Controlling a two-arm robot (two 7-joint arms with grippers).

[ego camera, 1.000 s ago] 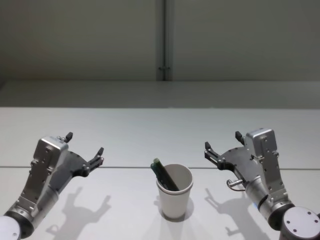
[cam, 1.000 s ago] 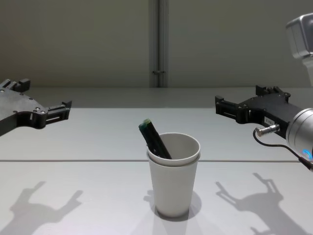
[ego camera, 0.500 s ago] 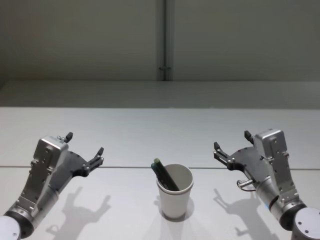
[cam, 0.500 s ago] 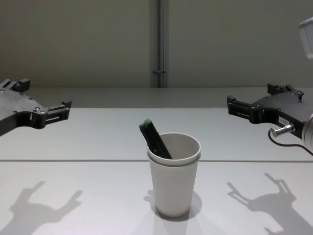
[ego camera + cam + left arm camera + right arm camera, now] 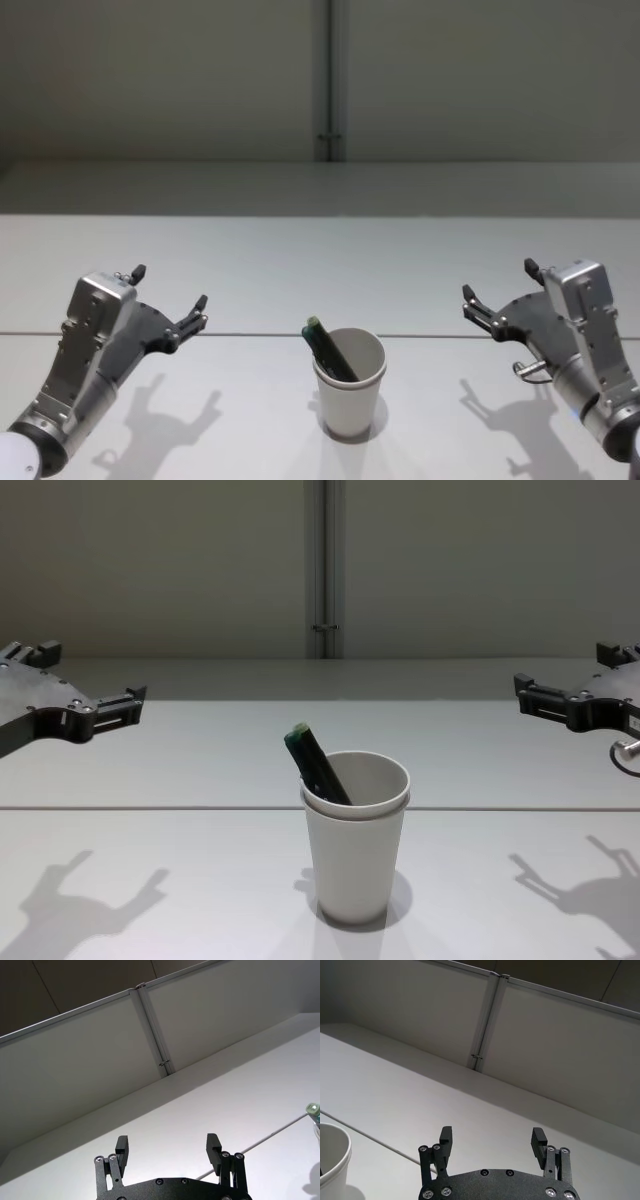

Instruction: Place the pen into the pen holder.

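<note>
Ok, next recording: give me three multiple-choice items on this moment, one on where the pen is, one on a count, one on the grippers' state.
1. Where is the pen?
A. flat on the table
B. leaning inside the pen holder
C. held in a gripper

2. How many pens stand in the holder?
A. one
B. two
C. three

3. How are the left gripper and right gripper?
A. both shut on the pen
B. left open, right shut
C. both open, holding nothing

Key: 1 B, its upper end sticks out over the rim; 2 B, two dark pens show; 3 C, each pair of fingers is spread with bare space between.
</note>
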